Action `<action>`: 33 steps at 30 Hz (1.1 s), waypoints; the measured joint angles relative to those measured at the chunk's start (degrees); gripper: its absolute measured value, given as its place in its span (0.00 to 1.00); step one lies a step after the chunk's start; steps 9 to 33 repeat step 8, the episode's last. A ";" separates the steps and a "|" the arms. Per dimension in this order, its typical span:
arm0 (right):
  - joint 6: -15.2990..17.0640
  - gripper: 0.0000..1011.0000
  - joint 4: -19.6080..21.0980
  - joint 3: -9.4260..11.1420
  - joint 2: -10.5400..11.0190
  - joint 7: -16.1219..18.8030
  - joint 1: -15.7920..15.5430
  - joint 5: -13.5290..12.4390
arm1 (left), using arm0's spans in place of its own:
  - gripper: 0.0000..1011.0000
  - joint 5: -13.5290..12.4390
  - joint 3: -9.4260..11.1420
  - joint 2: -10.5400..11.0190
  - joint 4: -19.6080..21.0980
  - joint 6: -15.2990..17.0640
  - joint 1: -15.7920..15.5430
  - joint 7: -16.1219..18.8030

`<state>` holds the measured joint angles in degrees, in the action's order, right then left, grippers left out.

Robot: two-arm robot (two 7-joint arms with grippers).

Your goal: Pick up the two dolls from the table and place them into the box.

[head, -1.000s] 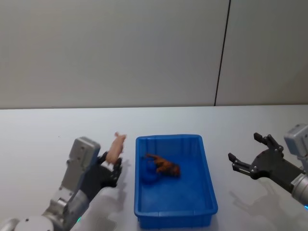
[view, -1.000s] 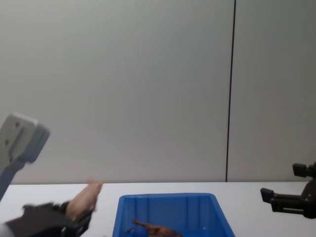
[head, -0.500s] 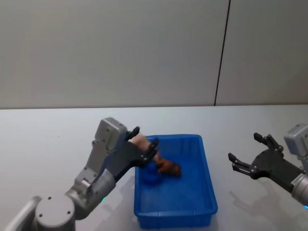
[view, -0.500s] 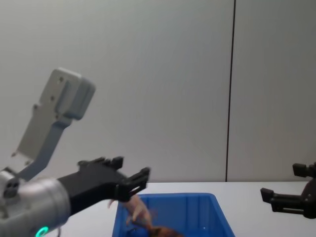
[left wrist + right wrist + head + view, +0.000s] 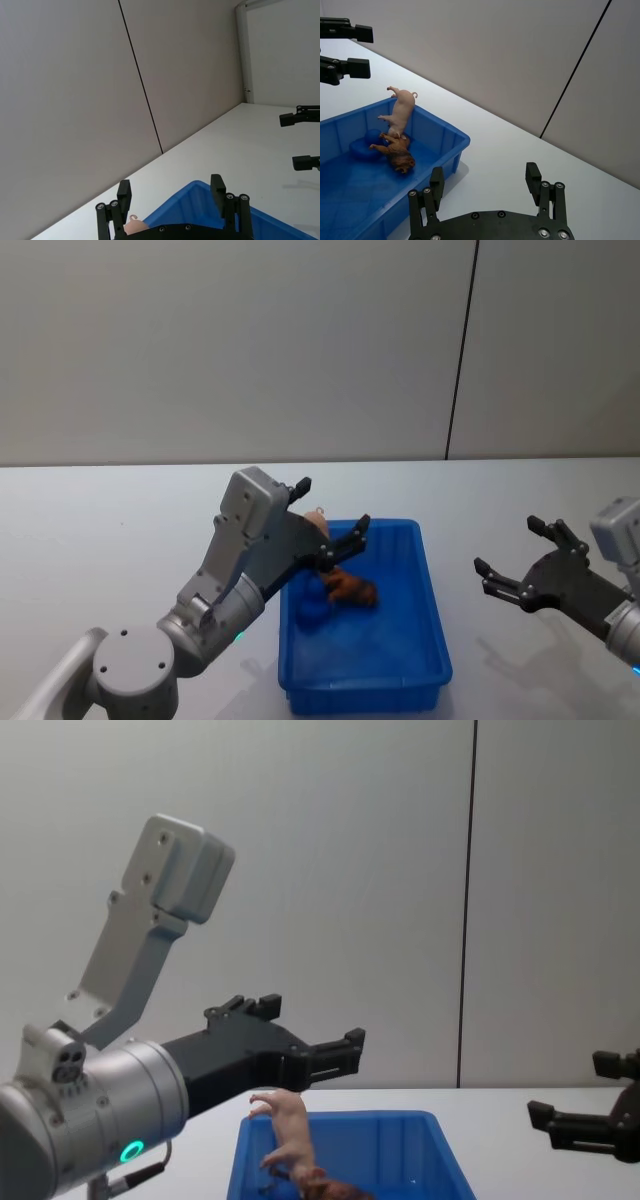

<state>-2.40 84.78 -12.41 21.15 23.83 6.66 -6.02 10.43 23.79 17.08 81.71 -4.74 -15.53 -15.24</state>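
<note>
The pale pink doll (image 5: 401, 110) stands on end inside the blue box (image 5: 446, 131), its head down against the reddish-brown doll (image 5: 398, 154) lying on the box floor. My left gripper (image 5: 330, 508) hovers open just above the box's far left corner, its fingers clear of the pink doll (image 5: 292, 1132). The left wrist view has the open left gripper (image 5: 170, 192) with the pink doll (image 5: 135, 226) below it. My right gripper (image 5: 508, 552) hangs open over the white table (image 5: 100, 520), right of the box (image 5: 432, 640).
A dark blue rounded lump (image 5: 364, 148) lies in the box beside the brown doll. Bare tabletop surrounds the box on all sides. A grey wall with a dark vertical seam (image 5: 460, 350) stands behind the table.
My left gripper swung from the table left of the box to above it and opened. The pink doll left its fingers and dropped into the box. The right arm stayed still.
</note>
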 joint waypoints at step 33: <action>0.00 0.99 0.00 0.00 0.00 0.00 0.00 0.00 | 0.99 -0.24 0.11 -0.36 0.22 -0.43 -0.38 -0.59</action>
